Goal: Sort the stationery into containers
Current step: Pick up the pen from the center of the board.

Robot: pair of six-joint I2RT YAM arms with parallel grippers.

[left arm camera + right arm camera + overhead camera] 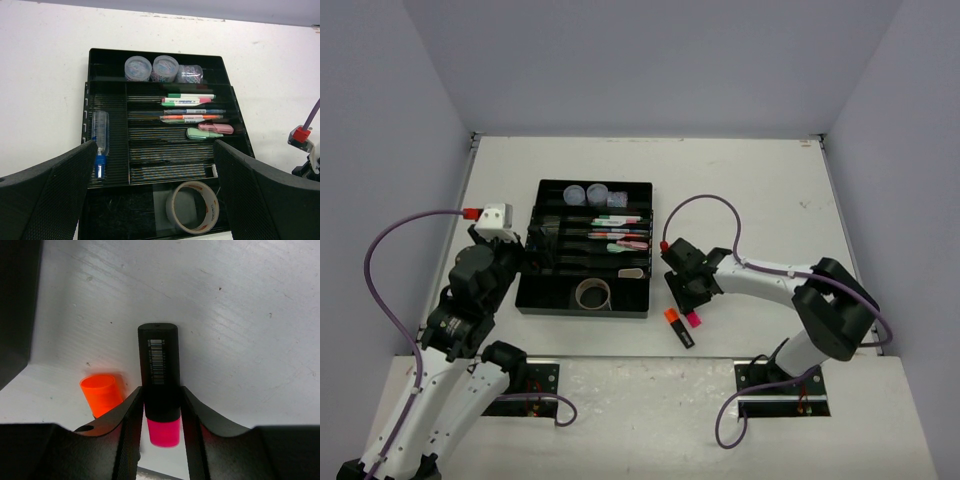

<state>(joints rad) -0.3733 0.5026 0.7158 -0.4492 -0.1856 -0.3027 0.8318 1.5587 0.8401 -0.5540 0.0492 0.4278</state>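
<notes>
Arm, right [770, 275]: I see it reaching low across the counter [770, 190] toward the tray's near right corner, wrist tipped down over two loose highlighters.
Right jaws: closed in on the pink highlighter [159, 370], one finger pressed to each side of its black barrel, just above the pink cap.
Pink highlighter, position: outside the tray, just off that near right corner. I can't tell whether it has left the surface.
Pink highlighter, axis: long axis runs straight along the line of the jaws; pink cap toward the wrist camera, barcoded black butt end pointing away.
Orange highlighter [102, 392]: just beside the pink one, on its left in the wrist view, cap close to the finger on that side.
Arm, left [470, 290]: folded up at the tray's near left side, wrist camera looking along the tray.
Left jaws: wide apart, holding nothing, straddling the view of the tray's near end.
Black tray [552, 297]: tape roll [209, 210] in the near section, blue-capped tube [100, 142] in the left slot, pens and highlighters [190, 107] across the narrow slots, three clear tubs [138, 68] at the far end.
Between grip and slots: the tray's right wall.
</notes>
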